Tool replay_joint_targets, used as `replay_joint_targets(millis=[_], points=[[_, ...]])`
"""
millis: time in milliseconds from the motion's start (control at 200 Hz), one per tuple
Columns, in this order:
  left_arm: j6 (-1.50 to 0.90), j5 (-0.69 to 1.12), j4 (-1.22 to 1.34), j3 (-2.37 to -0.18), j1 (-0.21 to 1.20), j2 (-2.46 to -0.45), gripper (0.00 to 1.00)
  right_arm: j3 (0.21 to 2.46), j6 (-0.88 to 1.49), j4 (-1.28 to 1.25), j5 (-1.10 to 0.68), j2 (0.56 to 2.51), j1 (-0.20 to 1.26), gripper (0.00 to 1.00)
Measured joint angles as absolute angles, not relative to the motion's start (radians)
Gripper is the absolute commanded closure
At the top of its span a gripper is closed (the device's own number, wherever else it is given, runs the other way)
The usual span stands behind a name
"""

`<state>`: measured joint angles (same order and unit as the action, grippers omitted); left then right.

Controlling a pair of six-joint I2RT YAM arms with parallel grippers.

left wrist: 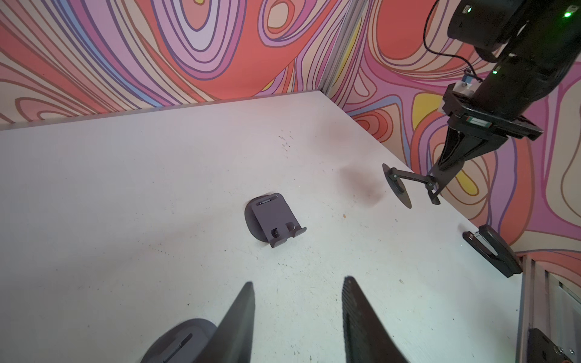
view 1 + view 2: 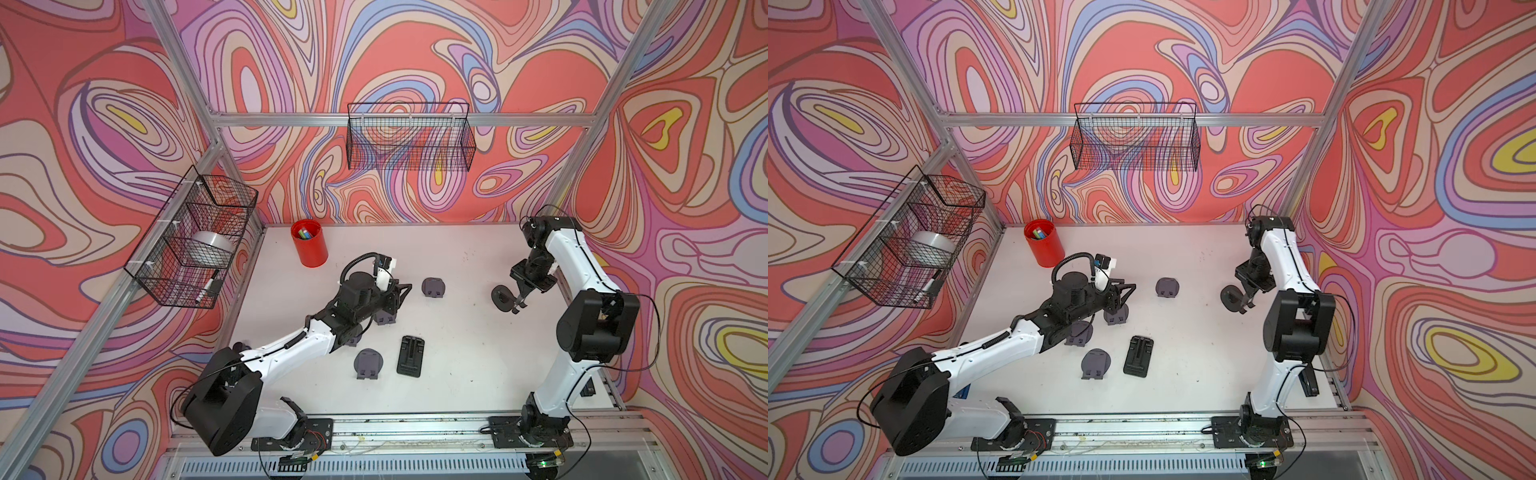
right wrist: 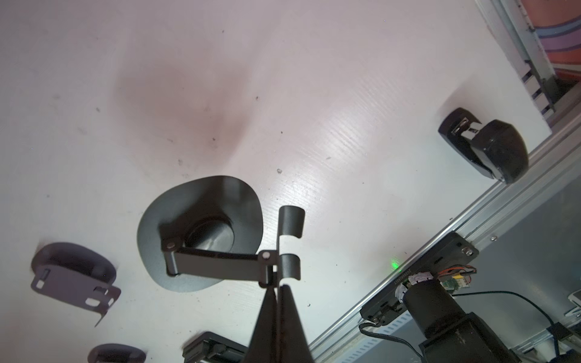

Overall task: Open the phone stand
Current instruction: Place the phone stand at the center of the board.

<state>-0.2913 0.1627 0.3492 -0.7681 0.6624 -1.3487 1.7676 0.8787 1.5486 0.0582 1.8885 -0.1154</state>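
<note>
White table [image 2: 457, 374], swirled walls [image 2: 415, 62], left hand [image 1: 297, 281] apart, right hand [image 3: 278, 287] clamped on phone stand [image 3: 201, 220]

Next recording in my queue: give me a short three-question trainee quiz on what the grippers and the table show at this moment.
1. True or false: the left gripper is clamped on an object.
2. Which gripper holds the unfolded phone stand? A. the left gripper B. the right gripper C. neither
3. What colour is the cup with the markers in it?

Key: 1. False: its jaws stand apart with nothing between them. 2. B: it is shut on the stand's cradle end. 3. Red.
</note>
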Motion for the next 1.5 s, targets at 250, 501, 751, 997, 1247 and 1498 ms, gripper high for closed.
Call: replay_joint_targets(millis=[250,501,751,997,1247,1498], points=[[-0.296,0.133,0.334,-0.706,0.662,-1.290,0.59,1.855,0.992,1.521,0.131,2.031,-0.154,1.00],[-0.292,0.092,0.310,-0.685,0.662,-1.237,0.59,2.025,1.071,1.521,0.177,2.202,-0.156,1.00],[-0.292,0.069,0.300,-0.676,0.662,-1.229,0.59,2.065,1.115,1.531,0.191,2.235,-0.165,1.00],[-0.287,0.048,0.276,-0.671,0.662,-1.217,0.59,2.140,1.121,1.539,0.167,2.307,-0.175,1.00],[-0.284,0.043,0.273,-0.671,0.662,-1.215,0.59,2.149,1.129,1.541,0.166,2.312,-0.175,0.93],[-0.284,0.041,0.272,-0.671,0.662,-1.215,0.59,2.149,1.139,1.528,0.161,2.326,-0.175,0.65]])
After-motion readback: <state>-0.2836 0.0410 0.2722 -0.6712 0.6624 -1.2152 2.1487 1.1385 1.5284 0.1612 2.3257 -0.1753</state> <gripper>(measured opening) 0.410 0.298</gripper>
